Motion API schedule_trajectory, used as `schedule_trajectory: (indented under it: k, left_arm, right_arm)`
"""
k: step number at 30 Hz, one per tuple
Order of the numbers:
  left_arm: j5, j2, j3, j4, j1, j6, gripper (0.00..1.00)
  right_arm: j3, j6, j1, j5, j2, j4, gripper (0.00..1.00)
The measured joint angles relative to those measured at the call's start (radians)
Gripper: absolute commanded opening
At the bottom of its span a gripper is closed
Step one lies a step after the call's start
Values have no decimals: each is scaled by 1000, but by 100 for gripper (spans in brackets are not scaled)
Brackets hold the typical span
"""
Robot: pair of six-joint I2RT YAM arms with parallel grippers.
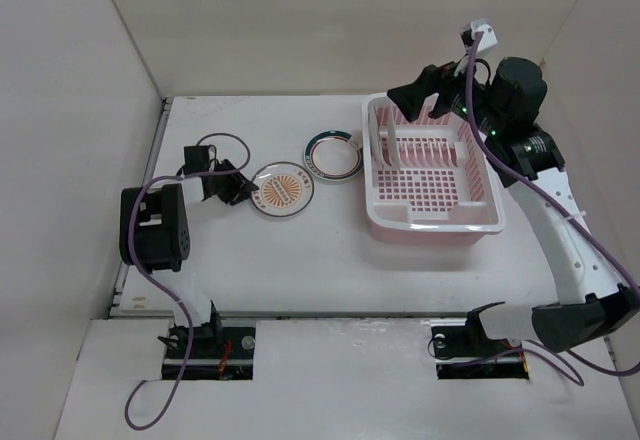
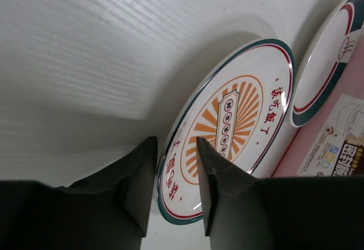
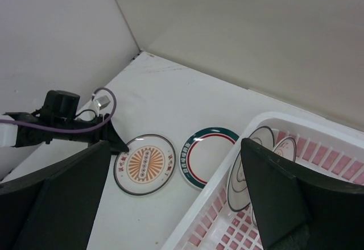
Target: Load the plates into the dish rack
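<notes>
The dish rack (image 1: 435,210) sits below the wide-open right gripper (image 3: 175,148), with two upright plates (image 3: 244,173) on edge inside. The sunburst plate (image 2: 239,125) has its near rim between the narrowed fingers of the left gripper (image 2: 175,153), and its centre bar runs away from them. Whether they pinch it, I cannot tell. The green-rimmed plate (image 2: 333,51) lies flat beyond it.

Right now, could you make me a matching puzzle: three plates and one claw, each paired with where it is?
1 sunburst plate
2 green-rimmed plate
3 ringed plate
4 right gripper

a standing in the dish rack
b open, up by the rack's far side
c flat on the table beside the rack
d rim between the fingers of the left gripper

Pairs: 1-d, 2-c, 3-a, 4-b
</notes>
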Motion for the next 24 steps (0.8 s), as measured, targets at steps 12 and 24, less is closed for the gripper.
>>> schedule_trajectory:
  k: [12, 24]
  left_arm:
    - [16, 15, -7, 12, -11, -14, 0]
    - [-131, -201, 138, -280, -17, -3, 0]
  right_arm:
    - [19, -7, 0, -15, 0, 2, 100]
    - [29, -196, 204, 69, 143, -65, 100]
